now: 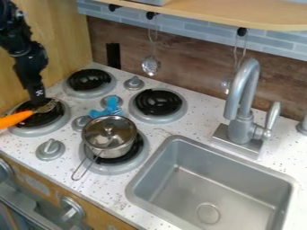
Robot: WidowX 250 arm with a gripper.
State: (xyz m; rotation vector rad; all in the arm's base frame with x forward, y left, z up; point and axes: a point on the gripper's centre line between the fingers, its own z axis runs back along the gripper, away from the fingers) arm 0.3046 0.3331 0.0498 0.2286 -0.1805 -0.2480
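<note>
My gripper (37,96) hangs down over the left front burner (41,117) at the left of the view. Just below it lies a utensil with an orange handle (15,119) and a metal-looking head, partly over that burner; whether the gripper touches it, I cannot tell. To the right, a silver pot (108,136) with a shiny, knobbed lid and a wire handle stands on another burner. A small blue object (107,108) is just behind the pot, close to a stove knob.
Two more burners, one at the back left (91,81) and one right of centre (158,103), stand beside grey knobs (50,148). The sink (271,174) and grey faucet (240,126) are at the right. A ladle (151,66) hangs from a hook below the wooden shelf (203,13).
</note>
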